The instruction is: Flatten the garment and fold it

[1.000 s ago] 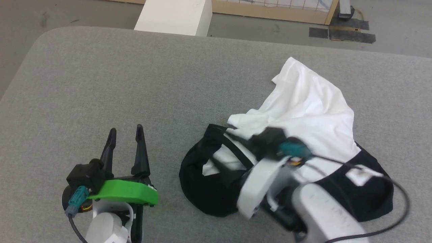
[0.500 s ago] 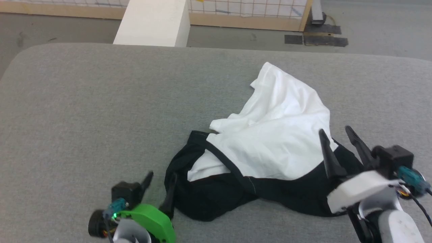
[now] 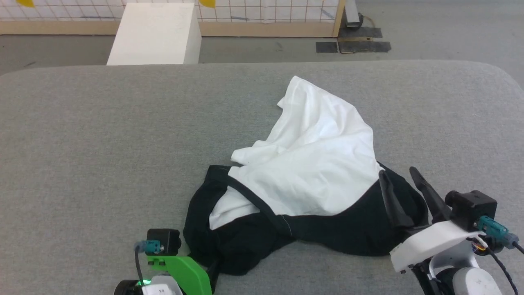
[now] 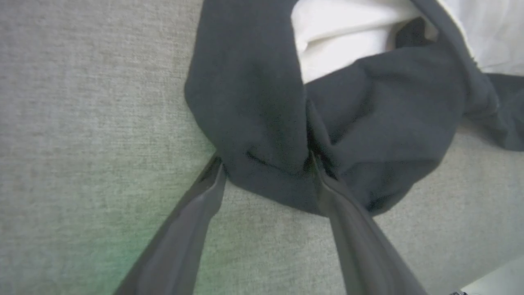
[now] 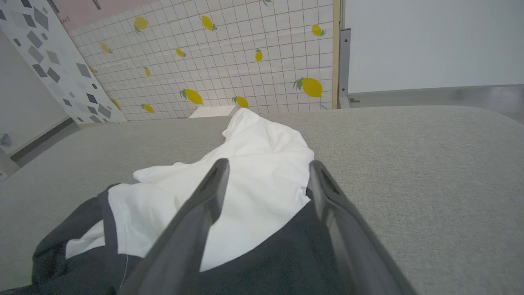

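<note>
Flattening is not yet begun: my right tool, released, hovers well above the crumpled garment, and my left tool, also released, is at its black edge; next I should pinch there.

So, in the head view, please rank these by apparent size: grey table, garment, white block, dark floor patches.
1. grey table
2. garment
3. white block, though it stands farther from the camera
4. dark floor patches, also far away
</note>
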Motion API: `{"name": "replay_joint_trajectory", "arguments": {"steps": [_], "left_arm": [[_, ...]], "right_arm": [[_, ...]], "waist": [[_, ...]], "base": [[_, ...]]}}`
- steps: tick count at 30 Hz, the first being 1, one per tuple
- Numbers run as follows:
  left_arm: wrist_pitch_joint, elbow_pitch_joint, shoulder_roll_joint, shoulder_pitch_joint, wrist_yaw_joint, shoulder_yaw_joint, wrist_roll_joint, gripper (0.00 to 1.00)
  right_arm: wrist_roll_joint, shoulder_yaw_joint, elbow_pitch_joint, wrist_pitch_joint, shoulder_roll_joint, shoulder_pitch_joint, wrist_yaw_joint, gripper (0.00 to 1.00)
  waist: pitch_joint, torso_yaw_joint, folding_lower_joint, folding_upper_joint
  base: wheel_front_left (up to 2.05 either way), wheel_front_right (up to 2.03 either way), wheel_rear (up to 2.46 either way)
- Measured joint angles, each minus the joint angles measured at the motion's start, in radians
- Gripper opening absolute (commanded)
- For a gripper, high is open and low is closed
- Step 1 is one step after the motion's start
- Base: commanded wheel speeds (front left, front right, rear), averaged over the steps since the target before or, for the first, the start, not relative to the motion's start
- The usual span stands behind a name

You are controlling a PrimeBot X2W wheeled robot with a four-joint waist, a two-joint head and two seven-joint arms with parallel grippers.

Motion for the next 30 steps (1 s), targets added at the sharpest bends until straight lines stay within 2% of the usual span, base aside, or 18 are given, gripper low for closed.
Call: {"name": "replay_joint_trajectory", "arguments": {"steps": [1, 4, 7, 14, 20, 23, 26, 27, 28, 29, 30], "left_arm": [[0.025, -0.005, 0.002, 0.000, 0.002, -0.003, -0.003, 0.00], [0.032, -0.035, 0.015, 0.002, 0.003, 0.008, -0.010, 0.00], [-0.021, -0.076, 0.026, 0.015, 0.042, 0.064, -0.009, 0.00], [-0.142, -0.239, 0.178, 0.004, 0.129, 0.242, 0.068, 0.00], [-0.234, -0.264, 0.295, -0.080, 0.187, 0.348, 0.159, 0.00], [-0.262, -0.228, 0.306, -0.094, 0.201, 0.367, 0.175, 0.00], [-0.291, -0.184, 0.288, -0.091, 0.210, 0.366, 0.172, 0.00], [-0.298, -0.172, 0.277, -0.088, 0.212, 0.364, 0.168, 0.09], [-0.307, -0.153, 0.262, -0.081, 0.212, 0.359, 0.162, 0.44], [-0.316, -0.134, 0.246, -0.074, 0.211, 0.353, 0.149, 0.84], [-0.325, -0.114, 0.230, -0.066, 0.211, 0.348, 0.133, 1.00]], "right_arm": [[0.000, 0.006, 0.000, 0.000, 0.000, 0.000, 0.000, 1.00], [0.005, 0.018, 0.002, 0.000, 0.000, 0.000, 0.000, 1.00], [0.009, 0.019, 0.003, -0.001, 0.000, 0.000, 0.000, 1.00], [0.008, 0.010, 0.003, -0.002, 0.000, 0.000, 0.000, 1.00], [0.007, 0.002, 0.004, 0.000, 0.000, 0.000, 0.000, 1.00], [0.004, 0.004, 0.009, 0.011, 0.000, 0.000, 0.000, 1.00], [0.001, 0.007, 0.021, 0.038, 0.000, 0.000, 0.000, 1.00], [0.000, 0.007, 0.023, 0.047, 0.001, 0.000, 0.000, 1.00], [0.000, 0.008, 0.028, 0.062, 0.000, 0.000, 0.000, 1.00], [0.000, 0.009, 0.034, 0.085, 0.000, 0.000, 0.000, 1.00], [-0.001, 0.012, 0.043, 0.117, 0.000, 0.002, 0.000, 1.00]], "waist": [[0.001, -0.004, 0.0000, 0.0000], [0.005, -0.013, 0.0000, 0.0000], [0.006, -0.014, 0.0000, 0.0000], [0.006, 0.005, 0.0000, 0.0000], [0.015, 0.020, 0.0000, 0.0000], [0.023, 0.021, 0.0000, 0.0000], [0.031, 0.021, 0.0000, 0.0000], [0.033, 0.021, 0.0000, 0.0000], [0.035, 0.021, 0.0000, 0.0000], [0.037, 0.022, 0.0000, 0.0000], [0.039, 0.023, 0.0000, 0.0000]], "base": [[0.00, 0.00, 0.00], [0.00, 0.00, 0.00], [0.00, 0.00, 0.00], [0.00, 0.00, 0.00], [0.00, 0.00, 0.00], [0.00, 0.00, 0.00], [0.00, 0.00, 0.00], [0.00, 0.00, 0.00], [0.00, 0.00, 0.00], [0.00, 0.00, 0.00], [0.00, 0.00, 0.00]]}}
